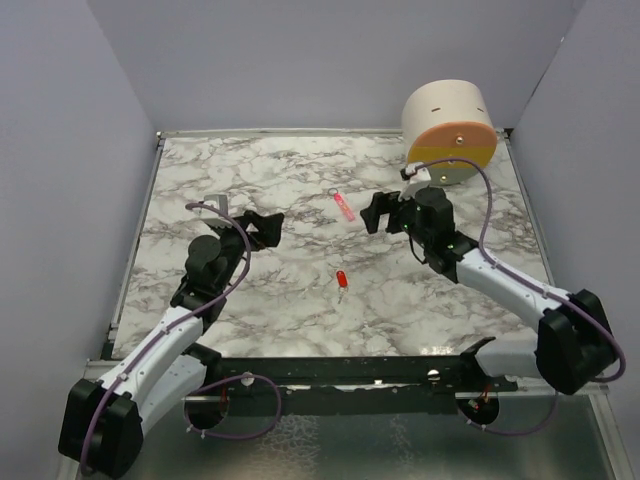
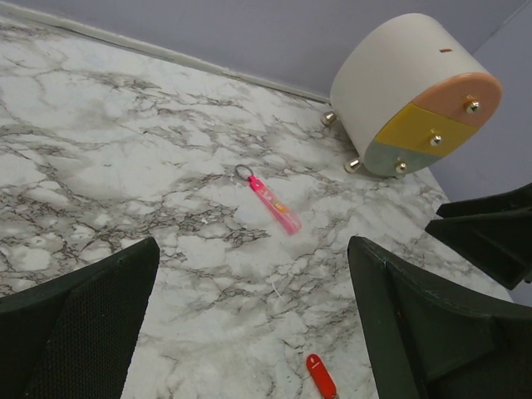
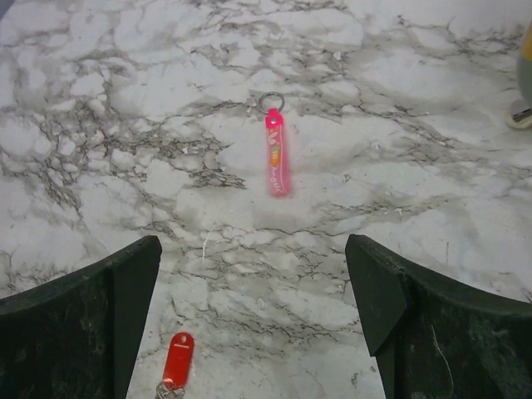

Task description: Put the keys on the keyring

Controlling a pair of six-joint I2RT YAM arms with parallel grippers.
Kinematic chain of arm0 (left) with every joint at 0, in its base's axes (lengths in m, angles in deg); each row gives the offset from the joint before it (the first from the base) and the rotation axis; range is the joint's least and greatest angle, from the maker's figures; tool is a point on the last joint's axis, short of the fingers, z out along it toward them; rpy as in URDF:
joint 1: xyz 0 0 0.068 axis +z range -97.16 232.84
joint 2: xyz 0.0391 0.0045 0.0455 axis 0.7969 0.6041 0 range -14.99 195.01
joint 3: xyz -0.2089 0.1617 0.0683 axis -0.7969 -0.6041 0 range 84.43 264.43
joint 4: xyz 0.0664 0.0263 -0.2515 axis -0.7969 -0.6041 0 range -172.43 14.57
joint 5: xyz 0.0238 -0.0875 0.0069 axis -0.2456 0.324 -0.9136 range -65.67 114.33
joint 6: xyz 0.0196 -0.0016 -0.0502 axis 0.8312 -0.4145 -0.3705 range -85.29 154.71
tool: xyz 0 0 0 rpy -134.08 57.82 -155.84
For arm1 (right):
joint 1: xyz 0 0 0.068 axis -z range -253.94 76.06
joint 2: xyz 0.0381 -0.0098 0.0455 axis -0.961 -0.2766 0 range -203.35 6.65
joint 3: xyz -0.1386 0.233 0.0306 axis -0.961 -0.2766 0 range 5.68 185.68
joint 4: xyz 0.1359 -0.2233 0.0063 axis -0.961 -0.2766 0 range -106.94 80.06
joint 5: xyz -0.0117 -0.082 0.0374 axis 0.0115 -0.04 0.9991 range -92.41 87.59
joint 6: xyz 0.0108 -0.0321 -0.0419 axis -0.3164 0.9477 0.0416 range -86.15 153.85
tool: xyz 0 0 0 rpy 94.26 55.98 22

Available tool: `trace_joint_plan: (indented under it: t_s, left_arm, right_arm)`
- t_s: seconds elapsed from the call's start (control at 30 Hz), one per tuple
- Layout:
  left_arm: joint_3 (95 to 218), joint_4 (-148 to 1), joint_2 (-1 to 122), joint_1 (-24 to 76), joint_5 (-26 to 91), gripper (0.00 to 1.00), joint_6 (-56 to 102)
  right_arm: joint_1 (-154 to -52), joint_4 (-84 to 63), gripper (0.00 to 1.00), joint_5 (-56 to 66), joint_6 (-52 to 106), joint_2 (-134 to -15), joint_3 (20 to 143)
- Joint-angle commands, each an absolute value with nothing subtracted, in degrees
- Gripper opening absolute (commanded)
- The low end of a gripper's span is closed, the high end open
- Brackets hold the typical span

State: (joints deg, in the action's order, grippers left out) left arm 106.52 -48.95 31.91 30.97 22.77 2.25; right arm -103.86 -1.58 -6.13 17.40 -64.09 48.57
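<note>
Top external: left pincer (image 1: 268, 228), right pincer (image 1: 373, 213) hovering released, flanking keyring (image 1: 343, 207); key (image 1: 342, 281) lying apart on tabletop (image 1: 290, 300), both awaiting pickup.

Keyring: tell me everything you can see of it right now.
The keyring is a small thin metal ring joined to a narrow flat pink strap with faint printing. It lies flat on the marble table, with its ring end toward the far side. Nothing touches it. The red key lies apart from it, on the near side.
</note>
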Motion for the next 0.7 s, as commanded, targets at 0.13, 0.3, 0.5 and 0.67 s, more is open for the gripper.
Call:
trace_joint_plan:
  t_s: [0.13, 0.3, 0.5, 0.67]
  left_arm:
    - [109.52, -48.0, 37.35, 30.63, 24.64, 0.97, 2.64]
    - [110.19, -47.98, 38.55, 30.56, 25.08, 0.96, 3.62]
    - [110.12, -48.09, 37.99, 30.46, 24.14, 0.95, 5.36]
    - [110.57, -48.99, 37.55, 30.54, 23.48, 0.95, 6.56]
  right_arm:
    - [-104.9, -3.24, 0.91, -0.96, 20.0, -81.7, 58.7]
    - [-105.96, -4.03, 0.91, -4.6, 23.16, -92.59, 68.11]
    - [-106.51, -6.71, 0.91, -7.52, 26.11, -104.09, 79.71]
    - [-106.55, -10.57, 0.89, -9.87, 27.02, -110.97, 86.89]
